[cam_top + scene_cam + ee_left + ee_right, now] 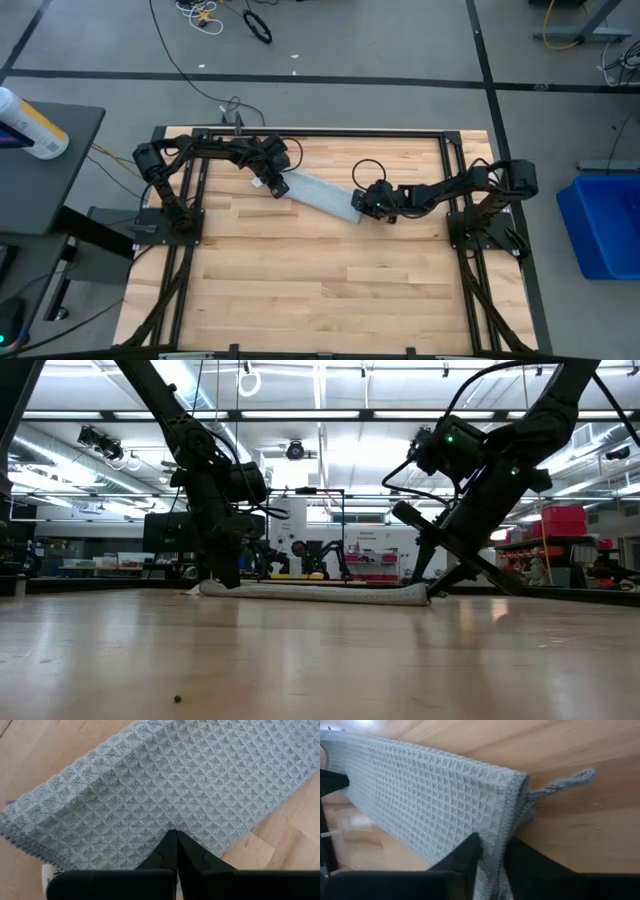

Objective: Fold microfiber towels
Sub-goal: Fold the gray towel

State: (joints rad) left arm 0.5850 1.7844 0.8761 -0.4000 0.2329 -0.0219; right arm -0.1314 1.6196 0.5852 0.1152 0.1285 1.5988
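Towel is lying as a long folded strip slanting across the far tabletop, and you're closing the right pincer on one end, with the left resting shut on top near the other.

A light wooden butcher-block table with a black metal frame carries one thing: a grey-blue waffle-textured towel, folded into a narrow strip. It lies flat and slantwise on the far half of the boards, between the two arm bases.
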